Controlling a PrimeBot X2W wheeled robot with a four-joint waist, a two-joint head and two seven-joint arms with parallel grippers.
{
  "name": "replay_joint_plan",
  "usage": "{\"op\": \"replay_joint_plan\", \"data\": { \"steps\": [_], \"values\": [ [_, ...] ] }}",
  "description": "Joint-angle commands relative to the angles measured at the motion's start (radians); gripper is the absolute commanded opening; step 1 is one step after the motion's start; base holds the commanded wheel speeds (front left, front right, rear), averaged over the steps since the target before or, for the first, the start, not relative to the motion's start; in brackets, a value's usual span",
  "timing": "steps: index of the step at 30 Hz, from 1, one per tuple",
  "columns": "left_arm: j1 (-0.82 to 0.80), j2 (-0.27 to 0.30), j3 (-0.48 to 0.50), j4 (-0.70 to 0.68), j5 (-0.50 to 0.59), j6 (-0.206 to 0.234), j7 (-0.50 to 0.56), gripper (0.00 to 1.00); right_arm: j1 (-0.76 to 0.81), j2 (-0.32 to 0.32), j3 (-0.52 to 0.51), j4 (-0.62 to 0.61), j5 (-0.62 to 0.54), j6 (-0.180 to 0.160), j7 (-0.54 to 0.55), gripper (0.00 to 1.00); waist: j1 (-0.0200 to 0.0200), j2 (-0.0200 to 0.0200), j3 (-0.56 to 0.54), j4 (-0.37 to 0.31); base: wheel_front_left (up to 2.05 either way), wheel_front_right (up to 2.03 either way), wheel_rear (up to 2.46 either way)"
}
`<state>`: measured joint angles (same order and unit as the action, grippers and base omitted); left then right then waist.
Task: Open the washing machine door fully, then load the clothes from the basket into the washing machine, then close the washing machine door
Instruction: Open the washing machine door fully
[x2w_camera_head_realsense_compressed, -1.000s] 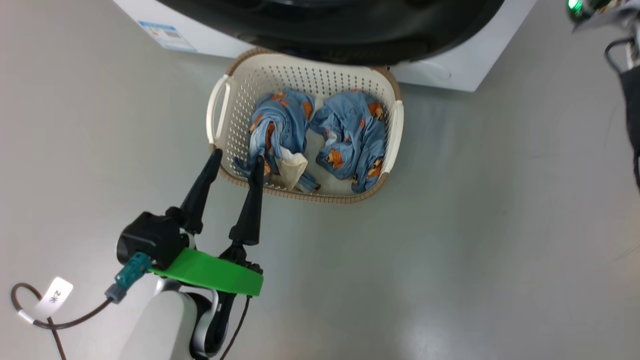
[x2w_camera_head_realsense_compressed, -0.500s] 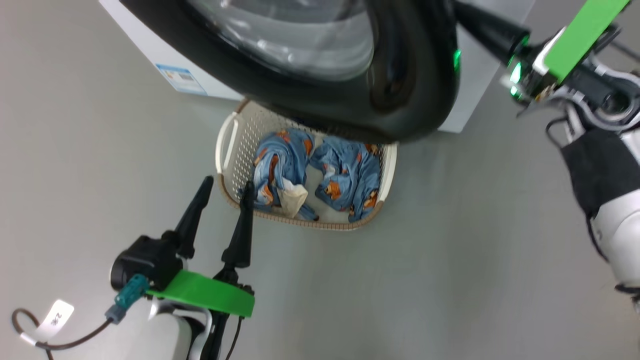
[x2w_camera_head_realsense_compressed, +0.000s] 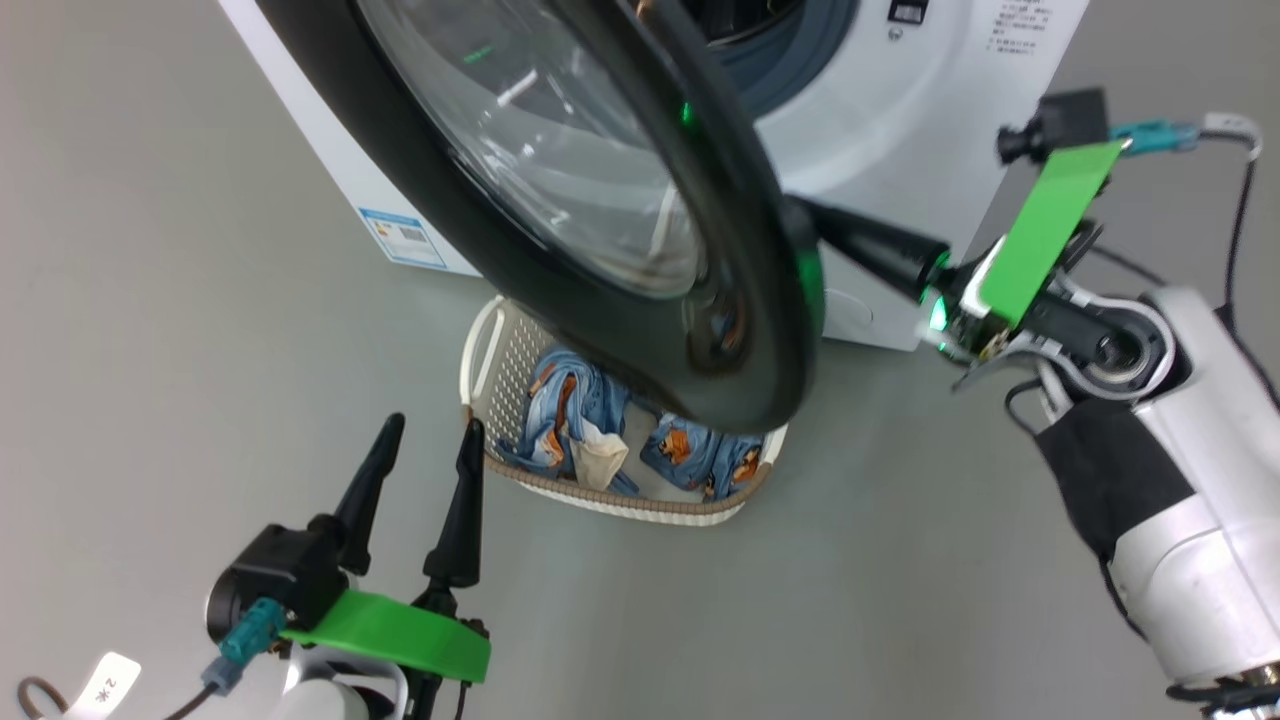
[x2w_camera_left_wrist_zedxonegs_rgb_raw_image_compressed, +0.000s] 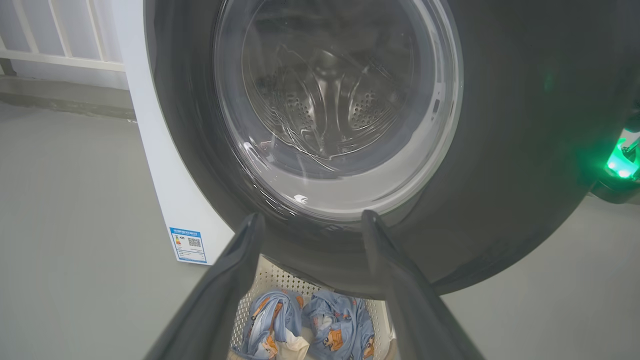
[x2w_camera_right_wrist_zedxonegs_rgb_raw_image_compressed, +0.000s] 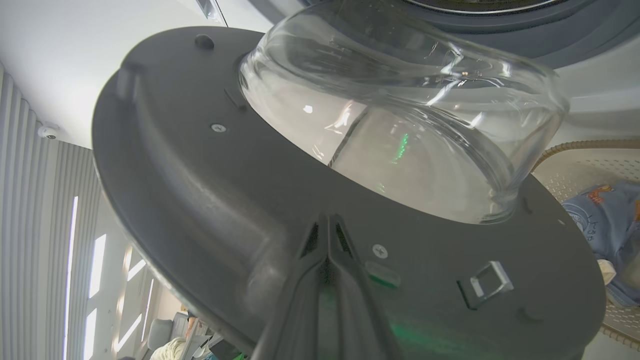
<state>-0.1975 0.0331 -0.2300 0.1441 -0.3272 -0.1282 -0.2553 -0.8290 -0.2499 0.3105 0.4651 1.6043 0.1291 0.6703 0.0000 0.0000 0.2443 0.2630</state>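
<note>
On the grey floor the basket of clothes sits against the washer's foot under the half-open door, whose inner rim the right gripper, jaws shut, seems to push wider, while the left gripper hovers wide-jawed by the basket's near rim, ready to pick.

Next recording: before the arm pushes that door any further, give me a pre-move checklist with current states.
1. The washing machine door fully open: not ok, it stands part-way out.
2. The right gripper shut, tips at the door's inner face: ok.
3. The left gripper open, empty, beside the basket: ok.
4. Both clothes in the basket: ok.
5. The basket free from above: not ok, the door overhangs it.
</note>
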Motion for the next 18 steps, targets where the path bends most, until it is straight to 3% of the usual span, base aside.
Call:
{"op": "replay_joint_plan", "data": {
  "steps": [1,18],
  "values": [
    [0.003,0.017,0.036,-0.02,0.013,-0.003,-0.006,1.0,0.022,0.026,0.018,-0.035,-0.003,0.002,0.013,0.0,0.0,0.0,-0.023,0.009,0.0,0.0,0.0],
    [0.046,0.017,0.047,-0.021,0.027,-0.003,-0.006,1.0,0.142,0.117,0.102,-0.136,-0.021,0.002,0.078,0.0,0.0,0.0,-0.082,0.053,0.0,0.0,0.0]
  ]
}}
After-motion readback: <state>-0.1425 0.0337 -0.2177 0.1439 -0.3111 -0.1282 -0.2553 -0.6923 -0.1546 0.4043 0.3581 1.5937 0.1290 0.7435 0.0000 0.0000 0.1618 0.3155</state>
